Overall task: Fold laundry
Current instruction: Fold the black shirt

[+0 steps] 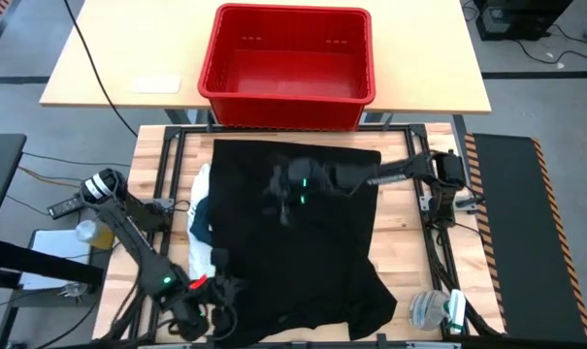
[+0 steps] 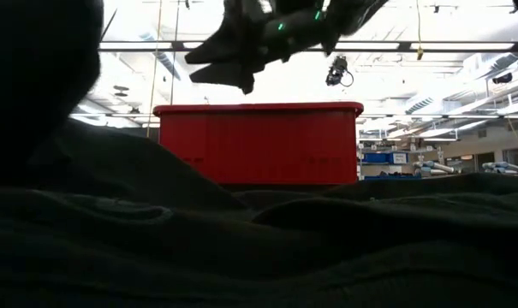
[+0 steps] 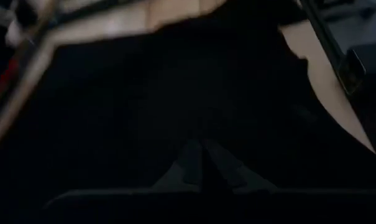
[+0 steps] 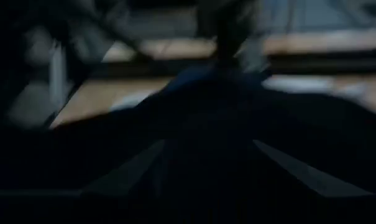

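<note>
At the near left edge, the left gripper [image 1: 218, 291] is clamped shut on the edge of the large black garment [image 1: 303, 262], which is spread across the table [image 1: 409, 247]. A white shirt [image 1: 202, 208] is seen beneath its left side. Above the middle, the right gripper [image 1: 278, 199] is held with fingers parted, grasping nothing. The red crate [image 1: 288, 66] is placed beyond.

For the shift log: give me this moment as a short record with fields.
surface: wooden table
main item: black garment spread over the table
beside it: white shirt showing at its left edge
crate: red crate on the far table, looks empty
left pincer: shut, at the garment's near left corner
right pincer: open, above the garment's middle
</note>
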